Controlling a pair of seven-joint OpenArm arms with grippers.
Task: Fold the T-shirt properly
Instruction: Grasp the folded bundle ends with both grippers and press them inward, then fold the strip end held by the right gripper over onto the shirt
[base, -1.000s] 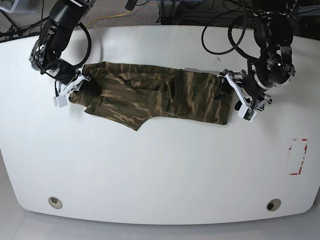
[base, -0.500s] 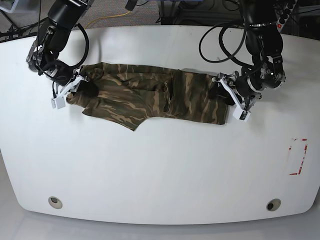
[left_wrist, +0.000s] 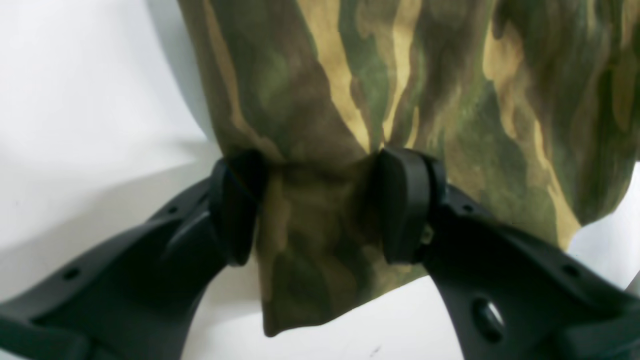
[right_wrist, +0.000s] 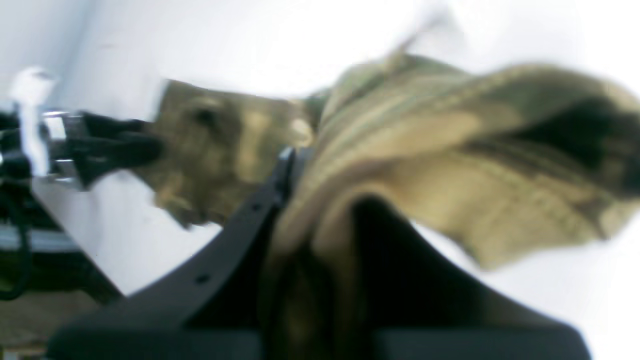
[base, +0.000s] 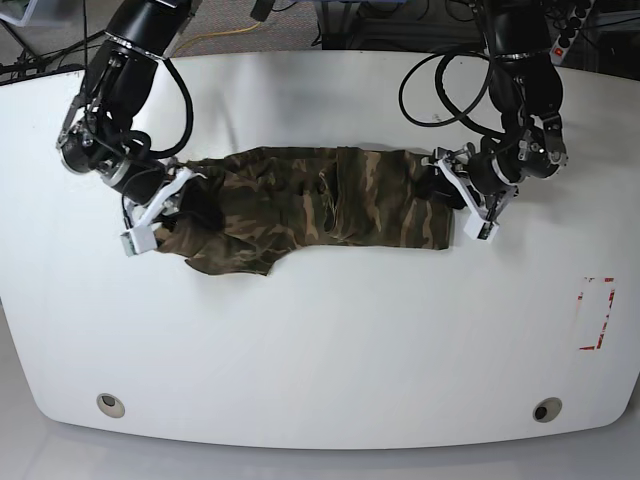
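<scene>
The camouflage T-shirt (base: 320, 205) lies stretched sideways across the white table (base: 320, 340), bunched and creased, with one flap hanging toward the front at the left. My left gripper (base: 452, 203) is part open at the shirt's right end. In the left wrist view its black pads (left_wrist: 405, 205) stand apart on the T-shirt (left_wrist: 400, 90). My right gripper (base: 165, 215) is shut on the shirt's left end. The right wrist view is blurred. There the T-shirt (right_wrist: 450, 165) bulges from the right gripper (right_wrist: 320, 200), and the other gripper (right_wrist: 100, 145) is part open at the far end.
A red-marked rectangle (base: 597, 313) sits near the table's right edge. Two round holes (base: 110, 404) (base: 546, 409) lie near the front edge. Black cables (base: 445, 85) loop over the table's back right.
My right gripper has moved right and toward the front with the shirt's left end, so the shirt is shorter and more bunched. My left gripper has moved down.
</scene>
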